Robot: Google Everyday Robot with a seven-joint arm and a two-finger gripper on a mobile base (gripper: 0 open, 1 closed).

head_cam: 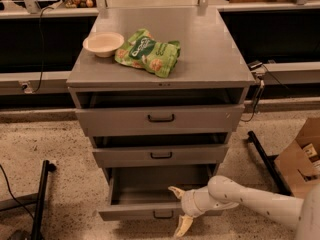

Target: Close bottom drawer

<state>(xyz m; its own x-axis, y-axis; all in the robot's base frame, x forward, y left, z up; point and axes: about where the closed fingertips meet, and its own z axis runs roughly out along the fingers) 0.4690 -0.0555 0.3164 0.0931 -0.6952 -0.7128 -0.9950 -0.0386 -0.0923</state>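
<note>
Camera view looks down on a grey metal cabinet [200, 49] with three drawers, all partly open. The bottom drawer [130, 213] is pulled out furthest, showing its bare interior, with a small black handle [163, 214] at the centre of its slim front. The gripper [179, 209] is at that front panel, just right of the handle. Its pale fingers [175, 191] are spread wide, one above the panel's top edge and one below, grasping nothing. A bowl [103, 43] and a green snack bag [148, 52] sit on the cabinet top.

White arm [260, 201] extends from lower right, near-horizontal; gripper [181, 209] low centre, fingers [183, 226] spread wide, pointing left.
</note>
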